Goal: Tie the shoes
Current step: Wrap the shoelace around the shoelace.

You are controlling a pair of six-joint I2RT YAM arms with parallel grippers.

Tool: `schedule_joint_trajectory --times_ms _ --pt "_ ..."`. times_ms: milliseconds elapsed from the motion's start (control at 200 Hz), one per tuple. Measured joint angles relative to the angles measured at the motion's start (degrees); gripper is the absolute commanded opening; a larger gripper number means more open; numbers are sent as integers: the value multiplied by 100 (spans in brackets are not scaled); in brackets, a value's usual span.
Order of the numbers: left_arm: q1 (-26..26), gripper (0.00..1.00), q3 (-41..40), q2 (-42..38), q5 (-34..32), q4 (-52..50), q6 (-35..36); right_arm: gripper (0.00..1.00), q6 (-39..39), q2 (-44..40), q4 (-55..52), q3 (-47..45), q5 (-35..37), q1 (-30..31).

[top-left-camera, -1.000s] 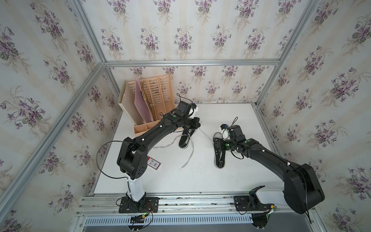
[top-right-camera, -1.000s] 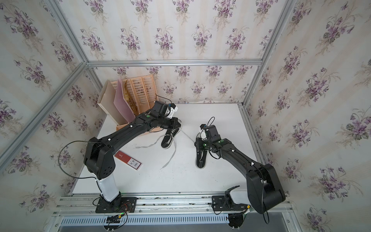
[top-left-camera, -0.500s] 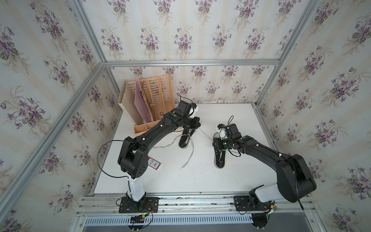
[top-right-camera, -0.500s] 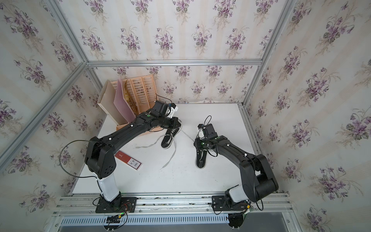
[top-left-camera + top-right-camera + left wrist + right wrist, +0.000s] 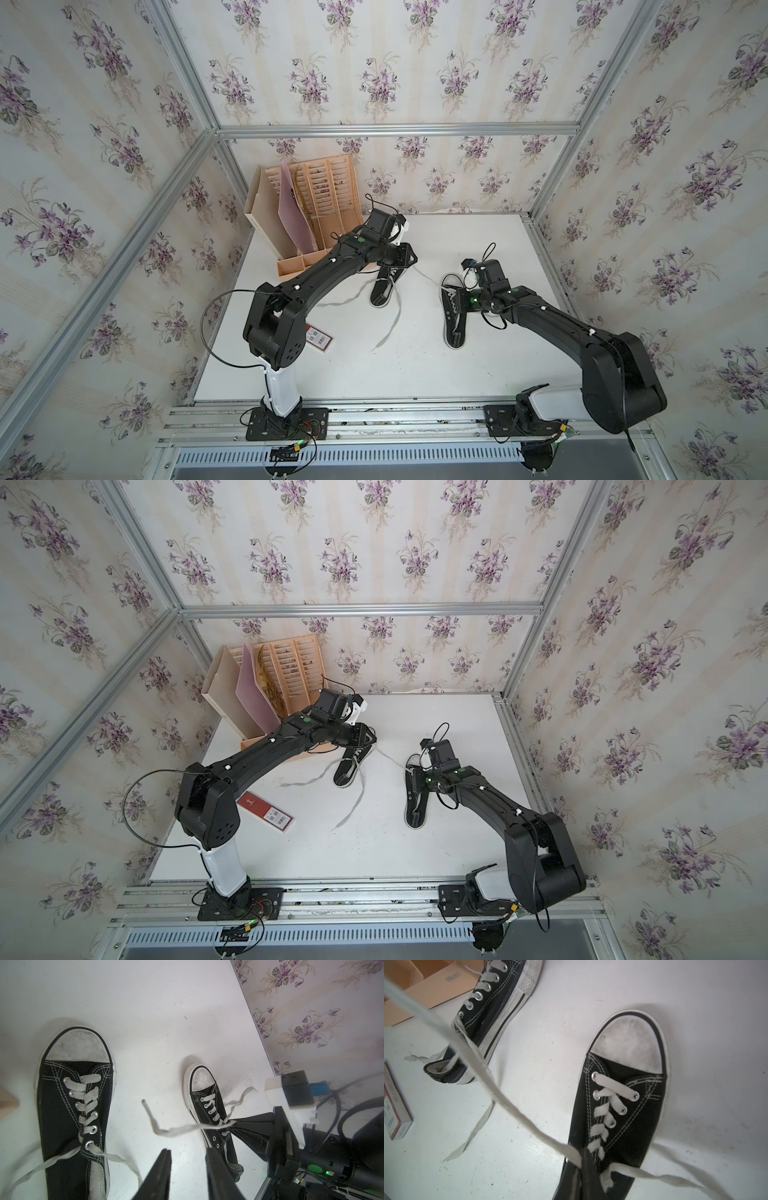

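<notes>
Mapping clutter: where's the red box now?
In both top views the red box lies flat on the left side of the table, beside the left arm, short of the shoes.

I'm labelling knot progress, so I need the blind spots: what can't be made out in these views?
- Toe of the shoe under the left hand: hidden by that hand in both top views.
- Where the right hand pinches the lace: blurred, too close, right wrist view.
- Red box: cut off by the frame edge in right wrist view; print too small in top views.
</notes>
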Motion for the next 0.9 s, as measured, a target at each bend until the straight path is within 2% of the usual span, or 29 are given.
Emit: schedule_joint_trajectory --times_ms 155,275,609,899 --pt "0 51 -105 -267 -37 13 142 0 118 -240 48 -212 -203 -155" --pt "-22 51 -76 -212 317 133 133 0 192 -326 105 -308 -310 -225" --pt "-398 52 730 1130 2151 435 -483 0 531 -356 531 -649 -682 -343" --pt "-444 53 1408 1963 2846 326 -717 0 960 -350 981 -949 -1010 -413"
